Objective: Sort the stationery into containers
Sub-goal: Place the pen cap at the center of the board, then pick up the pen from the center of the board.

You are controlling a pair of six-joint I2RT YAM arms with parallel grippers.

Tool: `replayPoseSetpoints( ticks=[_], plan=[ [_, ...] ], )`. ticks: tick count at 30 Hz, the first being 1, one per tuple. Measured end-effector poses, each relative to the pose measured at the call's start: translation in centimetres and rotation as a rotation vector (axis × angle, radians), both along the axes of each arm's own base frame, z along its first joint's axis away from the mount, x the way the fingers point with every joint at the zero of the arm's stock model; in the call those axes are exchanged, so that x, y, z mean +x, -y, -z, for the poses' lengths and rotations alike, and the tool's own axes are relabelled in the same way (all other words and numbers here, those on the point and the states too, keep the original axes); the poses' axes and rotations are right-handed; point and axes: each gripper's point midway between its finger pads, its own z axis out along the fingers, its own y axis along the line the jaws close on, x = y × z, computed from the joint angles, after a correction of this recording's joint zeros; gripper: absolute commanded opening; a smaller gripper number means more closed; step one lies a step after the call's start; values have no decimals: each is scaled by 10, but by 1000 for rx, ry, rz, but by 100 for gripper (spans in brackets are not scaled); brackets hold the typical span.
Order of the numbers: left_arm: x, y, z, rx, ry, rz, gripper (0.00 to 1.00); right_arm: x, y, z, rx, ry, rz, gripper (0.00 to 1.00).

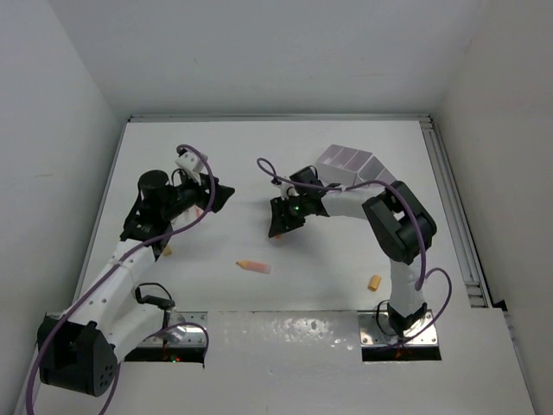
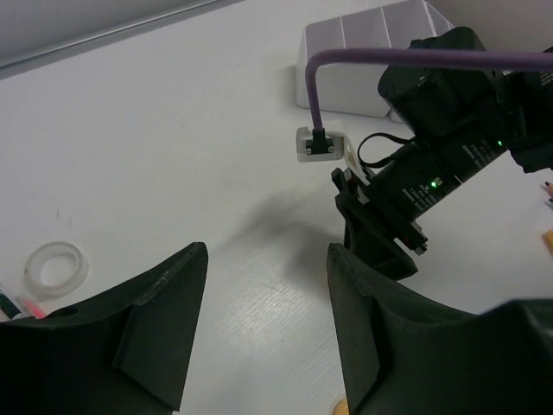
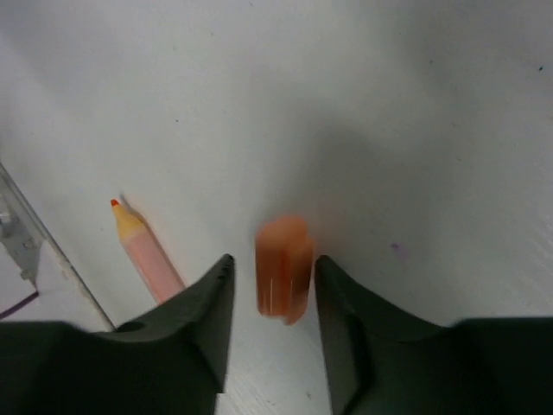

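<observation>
**Stationery and container, all views.** White desk organiser (image 1: 350,162): a stepped row of pale-lilac compartments, upright at the far right of the table (image 1: 259,156). Orange eraser (image 3: 283,266): a short, slightly blurred block standing lengthwise between the parted fingers of the right gripper (image 3: 273,281). Pencil (image 3: 147,255): a pink stub with a red point, flat near the table's middle and just beside that eraser. Second orange eraser (image 1: 374,282): alone at the near right. Tape ring (image 2: 56,268): translucent white, lying flat. Pens (image 2: 22,307): only their red and green ends show, close beside the ring.
</observation>
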Motion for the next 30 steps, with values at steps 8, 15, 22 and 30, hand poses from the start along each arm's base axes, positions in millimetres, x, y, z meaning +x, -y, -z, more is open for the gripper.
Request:
replayPoseSetpoints(
  ticks=[8, 15, 22, 30],
  plan=[
    [0, 0, -5, -43, -5, -18, 56, 24, 14, -4, 9, 2, 78, 49],
    [3, -2, -8, -49, 10, -26, 56, 35, 39, -10, -103, 94, 108, 41],
    [11, -18, -15, -48, 40, -106, 56, -15, -7, -63, -93, 346, -203, 53],
    [14, -62, -40, -63, 130, -330, 56, -104, -45, -18, -200, 357, -586, 61]
  ],
)
